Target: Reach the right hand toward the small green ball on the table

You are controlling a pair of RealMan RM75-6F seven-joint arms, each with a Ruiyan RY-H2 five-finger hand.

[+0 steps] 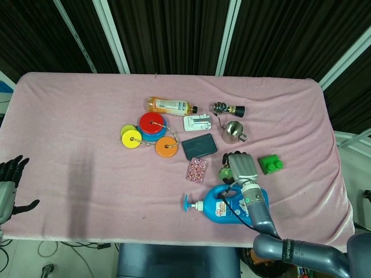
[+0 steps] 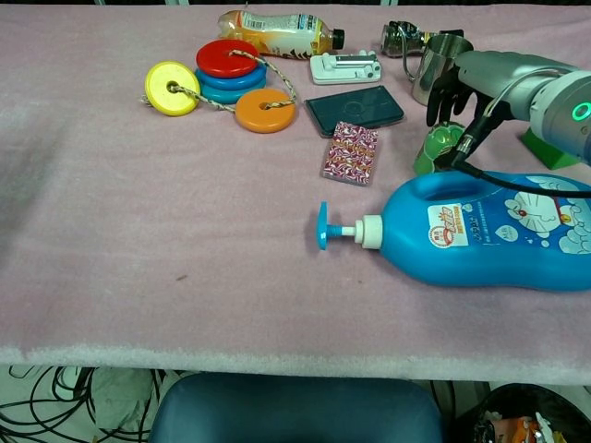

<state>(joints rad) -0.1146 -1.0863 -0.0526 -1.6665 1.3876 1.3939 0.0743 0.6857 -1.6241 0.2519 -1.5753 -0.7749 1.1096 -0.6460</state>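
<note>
The small green ball (image 1: 224, 172) (image 2: 432, 148) lies on the pink cloth just beyond the blue pump bottle. My right hand (image 1: 242, 166) (image 2: 482, 76) hovers immediately right of the ball, its dark fingertips (image 2: 443, 100) drooping just above and behind it. The fingers are half closed. A black cable from the wrist crosses in front of the ball in the chest view. My left hand (image 1: 8, 184) hangs at the table's left front edge, fingers apart and empty.
A blue pump bottle (image 1: 231, 205) (image 2: 503, 229) lies on its side under my right forearm. A green block (image 1: 271, 164), a metal cup (image 1: 233, 131) (image 2: 430, 65), a patterned pouch (image 1: 197, 169) and a dark case (image 1: 199, 146) ring the ball. Coloured discs (image 1: 152, 128) lie further left.
</note>
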